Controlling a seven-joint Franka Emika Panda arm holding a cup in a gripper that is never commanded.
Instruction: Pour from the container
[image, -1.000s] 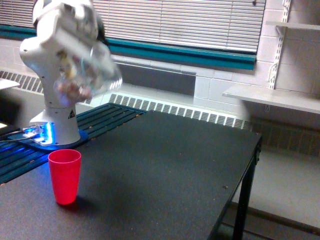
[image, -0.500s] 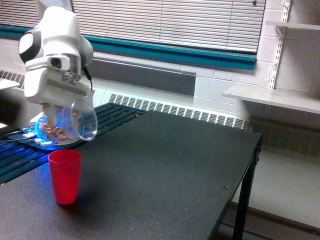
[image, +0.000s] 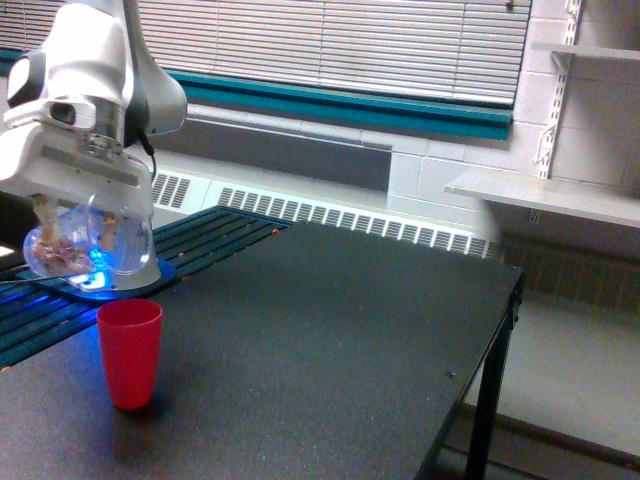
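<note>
Overhead, near the exterior view's left edge, the white arm's fingers (image: 68, 222) pinch the container (image: 88, 243), a clear plastic cup tipped well over on its side, 2 fingers (image: 43, 212) showing pale against its wall. Small pinkish-brown bits lie heaped in the lower part of the container, towards the exterior view's left, and its round mouth faces the exterior view's right. Blue light from the arm's base (image: 120, 285) glows through the clear plastic. No brand name or writing can be read on the arm, the container or anything else; any marks are too blurred to make out.

Below the fingers and slightly to the exterior view's right stands 1 red cup (image: 129, 352), upright and open-mouthed on the dark surface (image: 330, 340). The container hangs above it, apart from its rim, and nothing can be seen falling between them. Behind the fingers, slatted blue-lit grating (image: 210, 235) runs beside the surface. Farther off, white blinds (image: 350, 40) hang over a teal band (image: 380, 108), and a white shelf (image: 545, 195) juts from the block wall at the exterior view's right.
</note>
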